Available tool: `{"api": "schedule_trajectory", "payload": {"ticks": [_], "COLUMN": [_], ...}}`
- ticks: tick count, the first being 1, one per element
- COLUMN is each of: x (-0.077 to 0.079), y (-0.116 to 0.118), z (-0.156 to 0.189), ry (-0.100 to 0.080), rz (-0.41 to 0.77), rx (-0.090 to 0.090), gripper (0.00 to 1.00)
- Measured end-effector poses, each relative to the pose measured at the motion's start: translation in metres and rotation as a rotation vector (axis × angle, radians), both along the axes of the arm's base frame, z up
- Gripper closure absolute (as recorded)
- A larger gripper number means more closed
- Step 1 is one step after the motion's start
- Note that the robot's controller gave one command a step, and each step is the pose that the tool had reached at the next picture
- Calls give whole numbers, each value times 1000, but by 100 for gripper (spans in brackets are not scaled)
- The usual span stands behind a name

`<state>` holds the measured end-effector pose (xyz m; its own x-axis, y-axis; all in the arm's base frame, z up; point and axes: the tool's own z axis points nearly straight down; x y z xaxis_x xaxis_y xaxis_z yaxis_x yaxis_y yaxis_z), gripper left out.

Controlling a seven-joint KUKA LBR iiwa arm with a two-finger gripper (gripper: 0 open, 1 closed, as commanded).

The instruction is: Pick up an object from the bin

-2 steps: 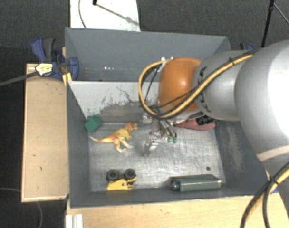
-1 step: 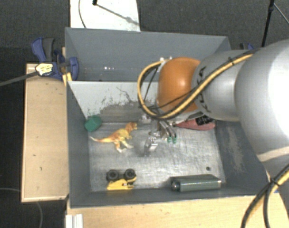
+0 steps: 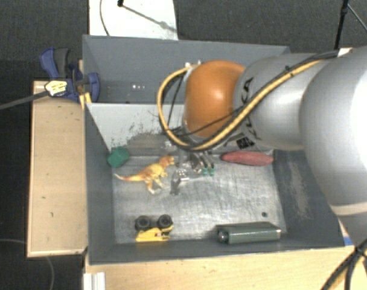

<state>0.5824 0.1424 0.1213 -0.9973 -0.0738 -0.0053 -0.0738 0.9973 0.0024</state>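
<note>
Nearest the camera, a yellow toy car with black wheels (image 3: 153, 228) lies on the near side of the orange toy dinosaur (image 3: 148, 173), against the near wall of the bin (image 3: 201, 252). A dark grey bar (image 3: 248, 233) lies along the same wall, further right of the dinosaur. The dinosaur lies flat on the bin floor, and the end effector (image 3: 186, 173) hangs low just to its right. I cannot tell whether it is open or closed, and I see nothing gripped in it. Just beyond the dinosaur, to the left, sits a green lump (image 3: 118, 157). Well to the dinosaur's right, past the end effector, lies a red oblong thing (image 3: 247, 157). By my reading the approach looks done, while the grasp and the lift out of the bin are left to do
</note>
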Motion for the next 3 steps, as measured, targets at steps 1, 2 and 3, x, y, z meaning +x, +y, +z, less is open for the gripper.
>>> {"api": "schedule_trajectory", "payload": {"ticks": [1, 2, 3], "x": [-16, -16, -15], "y": [16, 16, 16], "z": [-13, -13, -8], "ry": [4, 4, 6], "rz": [-190, -190, -190], "rx": [-1, -2, -2], "gripper": [100, 100, 100]}}
